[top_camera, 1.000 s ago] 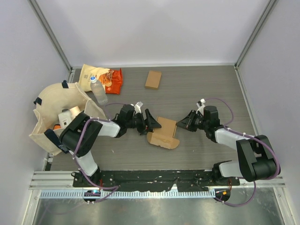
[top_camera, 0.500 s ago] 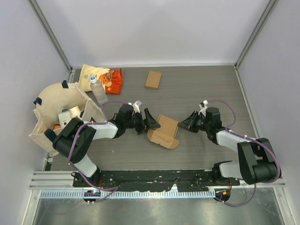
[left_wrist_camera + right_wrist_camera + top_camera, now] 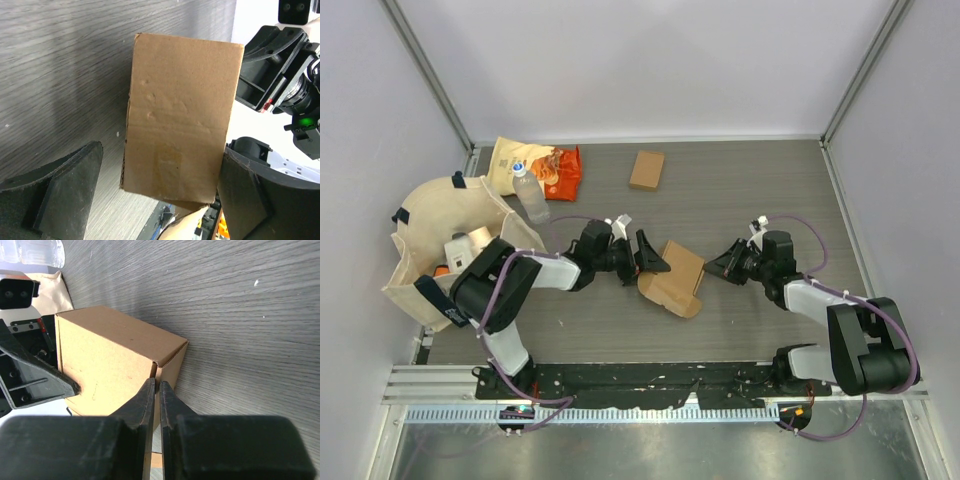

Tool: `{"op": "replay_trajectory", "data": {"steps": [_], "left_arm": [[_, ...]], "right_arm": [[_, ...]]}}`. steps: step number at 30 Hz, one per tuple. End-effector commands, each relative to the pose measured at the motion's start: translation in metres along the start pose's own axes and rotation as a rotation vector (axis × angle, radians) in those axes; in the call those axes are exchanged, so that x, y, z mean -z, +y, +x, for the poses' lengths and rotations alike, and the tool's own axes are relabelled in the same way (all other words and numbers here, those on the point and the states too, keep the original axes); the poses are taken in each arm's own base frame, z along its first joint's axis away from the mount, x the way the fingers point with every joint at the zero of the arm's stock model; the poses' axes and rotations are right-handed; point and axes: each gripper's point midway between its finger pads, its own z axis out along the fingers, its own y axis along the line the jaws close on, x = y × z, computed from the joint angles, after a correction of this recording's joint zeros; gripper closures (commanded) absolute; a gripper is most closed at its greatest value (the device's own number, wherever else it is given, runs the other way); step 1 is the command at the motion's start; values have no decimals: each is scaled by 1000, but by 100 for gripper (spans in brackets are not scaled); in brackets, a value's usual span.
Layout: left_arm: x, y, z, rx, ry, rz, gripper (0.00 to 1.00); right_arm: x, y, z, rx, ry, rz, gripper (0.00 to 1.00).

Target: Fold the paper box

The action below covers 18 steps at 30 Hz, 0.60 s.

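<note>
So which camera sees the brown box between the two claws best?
The left wrist view: the box looks big, one whole face showing. The right wrist view shows one corner behind the right claw. The top view shows it small.

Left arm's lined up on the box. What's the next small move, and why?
Probably close the left gripper on the box. Its fingers stand wide on either side without gripping, while the shut right gripper points at the corner seam. Holding the box first should keep it from sliding when that side gets pushed.
</note>
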Motion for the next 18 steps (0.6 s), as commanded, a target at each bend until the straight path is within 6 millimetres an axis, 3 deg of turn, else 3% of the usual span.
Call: {"op": "replay_trajectory", "data": {"steps": [1,5,9,10,11,13,14,17,18], "left_arm": [[-11,-22,0,12,29,124,9],[-13,-25,-2,9,20,144,21],[-8,-27,-5,14,-3,127,25],[-5,-29,-9,19,-15,125,28],[-2,-30,-10,31,-17,121,30],[7,-32,-14,57,-35,123,30],[10,-30,-15,71,-37,112,30],[22,-26,-13,128,-31,71,28],[26,-25,-13,152,-33,56,28]], "right_arm": [[1,-42,18,-20,32,158,89],[2,-41,17,0,36,155,85],[7,-26,5,60,21,140,69],[12,-12,-8,109,-23,116,62],[17,-12,-9,122,-29,145,51],[26,2,-25,192,-67,150,43],[33,10,-23,224,-65,152,34],[41,42,-32,392,-105,145,27],[36,58,-19,496,-99,153,27]]}}
